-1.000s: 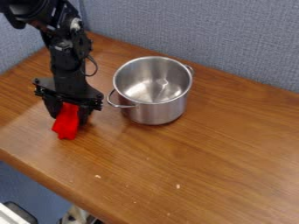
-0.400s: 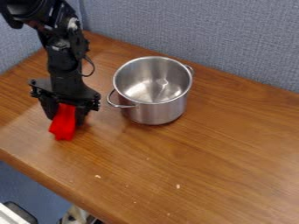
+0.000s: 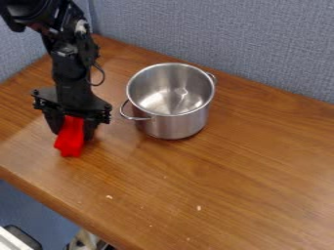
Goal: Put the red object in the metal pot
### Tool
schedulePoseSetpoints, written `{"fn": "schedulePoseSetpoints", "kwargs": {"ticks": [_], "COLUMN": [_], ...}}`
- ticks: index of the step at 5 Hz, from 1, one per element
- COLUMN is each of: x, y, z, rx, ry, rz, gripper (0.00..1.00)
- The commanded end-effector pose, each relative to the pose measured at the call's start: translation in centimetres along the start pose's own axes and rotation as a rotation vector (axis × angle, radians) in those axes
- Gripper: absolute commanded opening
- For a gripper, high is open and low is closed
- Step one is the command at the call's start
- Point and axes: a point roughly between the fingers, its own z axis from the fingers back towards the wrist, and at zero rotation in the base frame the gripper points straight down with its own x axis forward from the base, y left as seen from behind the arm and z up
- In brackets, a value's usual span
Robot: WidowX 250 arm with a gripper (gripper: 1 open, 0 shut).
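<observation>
Grasp step: jaws closed on the red object (image 3: 72, 140), apparently resting on the worktop (image 3: 222, 186).
Next: lifting clear, carrying right over the metal pot (image 3: 170, 100), releasing inside.

Red object (image 3: 72, 140) on table (image 3: 222, 186), apparently touching it, left of metal pot (image 3: 171, 100)

I saw open tabletop (image 3: 222, 186) right of the gripper (image 3: 74, 125); only the metal pot (image 3: 170, 100) stood nearby, mouth unobstructed.
</observation>
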Motion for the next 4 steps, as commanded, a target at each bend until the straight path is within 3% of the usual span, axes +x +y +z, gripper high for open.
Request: {"fn": "schedulePoseSetpoints", "kwargs": {"ticks": [1, 4], "x": [-0.02, -0.33], "y": [0.94, 1.17], "z": [0.38, 0.29], "rx": [0.016, 0.017], "ry": [-0.010, 0.000], "rz": [0.025, 0.050], "gripper": [0.00, 0.00]}}
